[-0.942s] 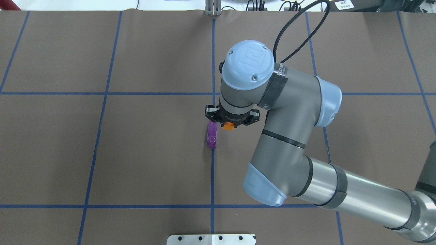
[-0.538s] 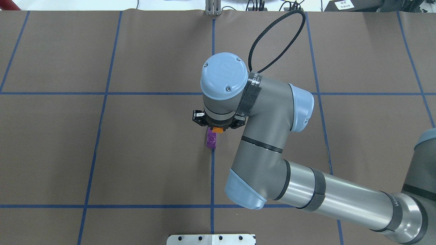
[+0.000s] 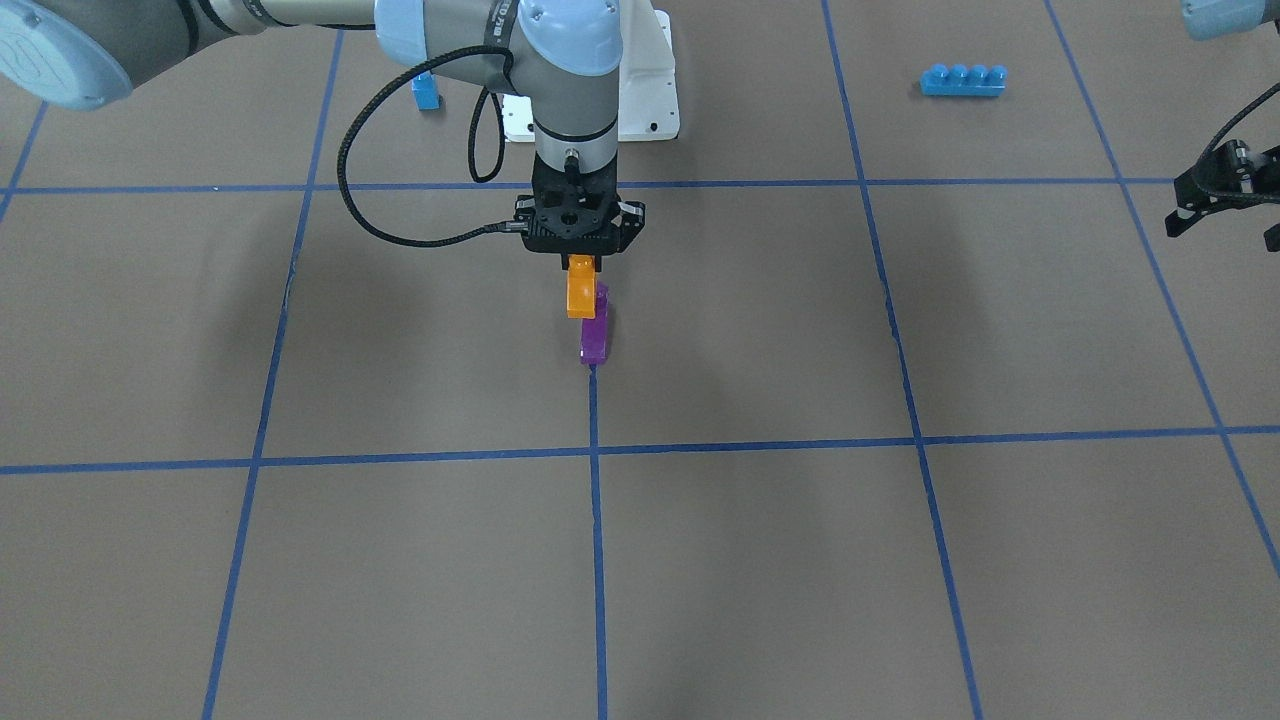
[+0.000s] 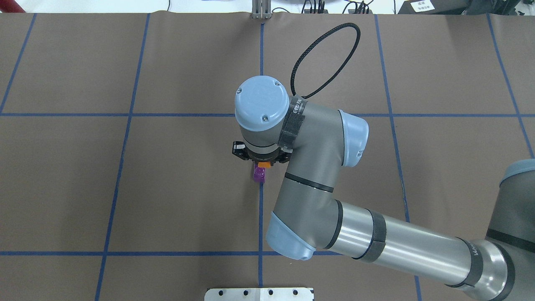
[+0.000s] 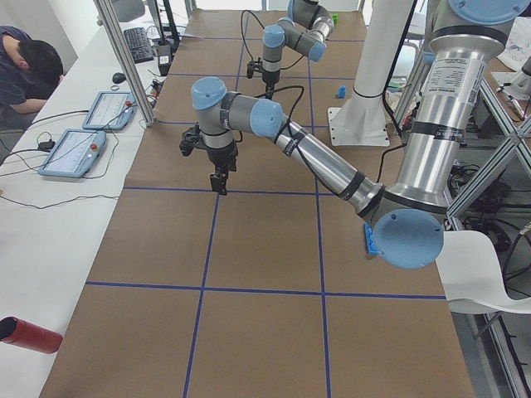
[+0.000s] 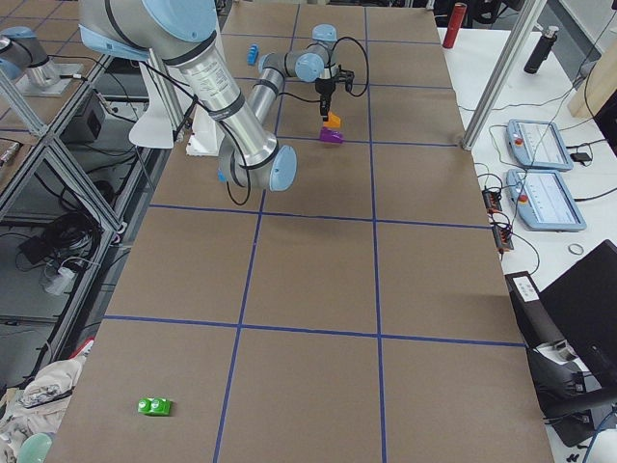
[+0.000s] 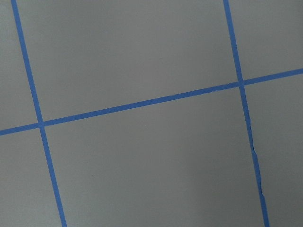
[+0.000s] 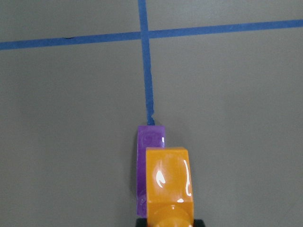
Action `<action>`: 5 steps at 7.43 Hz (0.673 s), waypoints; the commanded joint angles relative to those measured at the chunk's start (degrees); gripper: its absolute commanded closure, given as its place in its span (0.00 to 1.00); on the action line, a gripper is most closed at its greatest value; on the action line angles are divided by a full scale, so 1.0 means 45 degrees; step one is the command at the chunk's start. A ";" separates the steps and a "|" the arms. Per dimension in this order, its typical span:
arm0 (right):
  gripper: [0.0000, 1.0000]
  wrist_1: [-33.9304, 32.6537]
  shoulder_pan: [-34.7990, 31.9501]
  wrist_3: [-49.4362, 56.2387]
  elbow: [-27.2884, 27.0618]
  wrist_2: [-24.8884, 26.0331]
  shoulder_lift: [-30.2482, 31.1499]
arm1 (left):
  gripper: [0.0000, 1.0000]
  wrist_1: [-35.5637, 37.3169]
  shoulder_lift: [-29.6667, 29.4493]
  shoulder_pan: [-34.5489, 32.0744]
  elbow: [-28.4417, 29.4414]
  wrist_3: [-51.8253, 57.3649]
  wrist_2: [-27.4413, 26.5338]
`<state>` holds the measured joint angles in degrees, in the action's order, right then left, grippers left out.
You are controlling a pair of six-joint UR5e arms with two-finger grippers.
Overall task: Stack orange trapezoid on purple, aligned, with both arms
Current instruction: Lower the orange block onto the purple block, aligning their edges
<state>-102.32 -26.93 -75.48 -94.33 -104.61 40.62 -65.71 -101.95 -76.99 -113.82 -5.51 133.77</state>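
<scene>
The purple [image 3: 594,335] lay at a blue tape line's [image 3: 596,420] end. At its 11 o'clock, overlapping it, hung the orange trapezoid [image 3: 580,293], clamped in the right gripper [image 3: 581,263]. Far off at 3 o'clock, the left gripper [image 3: 1222,205] hung; its jaws stood wide apart.

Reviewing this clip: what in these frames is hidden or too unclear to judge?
- Overhead: the right arm covers most of the orange trapezoid and purple.
- Right wrist view: orange overlaps purple, hiding any gap between them; the bottom edge cuts off the right pincer.
- Front view: the right edge cuts off the left pincer.
</scene>
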 commanded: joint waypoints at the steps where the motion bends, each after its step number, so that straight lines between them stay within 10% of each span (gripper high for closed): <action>1: 1.00 -0.0016 0.0144 -0.0005 0.0801 0.0219 -0.0645 | 0.00 -0.0007 0.0000 0.0000 0.0000 0.0013 0.0000; 5: 1.00 -0.0152 0.0281 0.0034 0.0884 0.0610 -0.0532 | 0.00 -0.0027 -0.0020 0.0020 -0.0019 -0.0514 0.0448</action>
<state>-102.81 -25.72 -75.37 -90.47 -102.38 38.08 -65.79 -102.01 -76.92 -113.84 -6.94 134.80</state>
